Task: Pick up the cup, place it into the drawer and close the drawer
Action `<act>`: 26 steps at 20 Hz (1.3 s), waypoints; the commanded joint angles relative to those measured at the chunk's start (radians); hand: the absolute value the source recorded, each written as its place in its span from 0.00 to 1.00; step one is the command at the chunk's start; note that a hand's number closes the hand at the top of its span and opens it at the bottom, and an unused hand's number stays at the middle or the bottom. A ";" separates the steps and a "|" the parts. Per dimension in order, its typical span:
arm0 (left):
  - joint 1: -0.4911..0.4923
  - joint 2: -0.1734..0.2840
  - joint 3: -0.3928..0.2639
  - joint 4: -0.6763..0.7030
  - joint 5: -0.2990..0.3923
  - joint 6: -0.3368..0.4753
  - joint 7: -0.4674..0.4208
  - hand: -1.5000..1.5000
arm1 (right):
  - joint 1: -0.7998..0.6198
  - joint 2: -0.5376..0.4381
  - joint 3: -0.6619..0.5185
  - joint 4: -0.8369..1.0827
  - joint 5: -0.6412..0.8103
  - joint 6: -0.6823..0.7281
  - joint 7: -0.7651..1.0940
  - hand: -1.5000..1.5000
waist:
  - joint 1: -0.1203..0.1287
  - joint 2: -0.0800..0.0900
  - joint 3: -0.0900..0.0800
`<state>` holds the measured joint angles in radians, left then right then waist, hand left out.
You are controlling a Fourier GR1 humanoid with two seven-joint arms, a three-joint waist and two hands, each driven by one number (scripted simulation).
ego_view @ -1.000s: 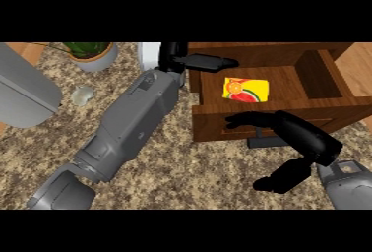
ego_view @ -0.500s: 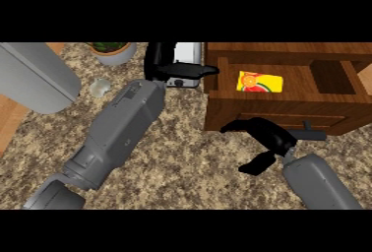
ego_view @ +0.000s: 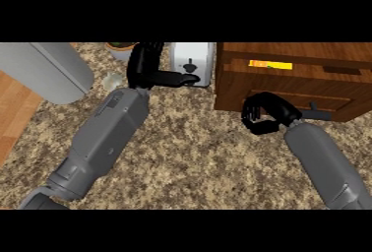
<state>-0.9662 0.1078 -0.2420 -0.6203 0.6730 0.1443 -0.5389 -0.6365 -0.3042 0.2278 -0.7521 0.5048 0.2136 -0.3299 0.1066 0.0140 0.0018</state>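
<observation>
While the drawer [ego_view: 305, 64] at two o'clock shows only a narrow gap, the cup [ego_view: 270, 64] lies inside as a yellow strip. Curled and holding nothing, the right hand [ego_view: 263, 114] touches the drawer front. At twelve, the left hand [ego_view: 156, 74] reaches the toaster [ego_view: 193, 61], fingers relaxed. Bare counter [ego_view: 210, 157] spreads between the forearms.

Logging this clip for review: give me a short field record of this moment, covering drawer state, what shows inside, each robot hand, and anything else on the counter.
drawer: wooden drawer nearly shut, only a narrow gap open
inside: a yellow-orange strip of the cup shows through the gap
right robot hand: fingers curled, at the drawer front, holding nothing visible
left robot hand: beside the toaster, fingers extended toward it
counter: speckled stone
also present: potted plant at the top edge
</observation>
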 commanded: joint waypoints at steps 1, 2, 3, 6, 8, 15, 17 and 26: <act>0.067 0.028 -0.006 -0.064 0.009 -0.041 0.018 0.00 | -0.125 -0.011 -0.102 0.144 -0.038 -0.050 -0.073 1.00 | 0.026 0.005 0.003; 0.049 0.035 -0.009 -0.074 0.011 -0.043 0.047 0.00 | -0.167 -0.043 -0.128 0.168 -0.054 -0.025 -0.072 1.00 | 0.040 0.008 0.004; 0.046 0.056 0.002 -0.071 0.010 -0.046 0.037 0.00 | -0.155 -0.036 -0.129 0.206 -0.038 -0.075 -0.106 1.00 | 0.038 0.019 0.004; 0.078 0.070 -0.004 -0.112 0.019 -0.069 0.054 0.00 | -0.249 -0.082 -0.185 0.259 -0.064 -0.067 -0.064 1.00 | 0.065 0.015 0.004; 0.094 0.061 -0.020 -0.107 0.002 -0.068 0.038 0.00 | -0.291 -0.094 -0.214 0.268 -0.086 -0.062 -0.034 1.00 | 0.072 0.025 0.004; 0.116 0.103 -0.016 -0.127 0.011 -0.119 0.055 0.00 | -0.311 -0.145 -0.246 0.252 -0.127 -0.008 -0.024 1.00 | 0.089 0.034 0.002; 0.117 0.095 -0.026 -0.138 0.007 -0.117 0.063 0.00 | -0.308 -0.132 -0.251 0.243 -0.140 -0.005 -0.021 1.00 | 0.099 0.033 0.003; 0.142 0.107 -0.018 -0.163 0.024 -0.153 0.064 0.00 | -0.288 -0.180 -0.271 0.188 -0.184 0.068 -0.015 1.00 | 0.123 0.038 0.001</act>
<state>-0.8312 0.2060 -0.2636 -0.7749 0.6919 0.0043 -0.4769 -0.7438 -0.3902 0.0357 -0.5945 0.3025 0.4296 -0.4259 0.1868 0.0359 0.0183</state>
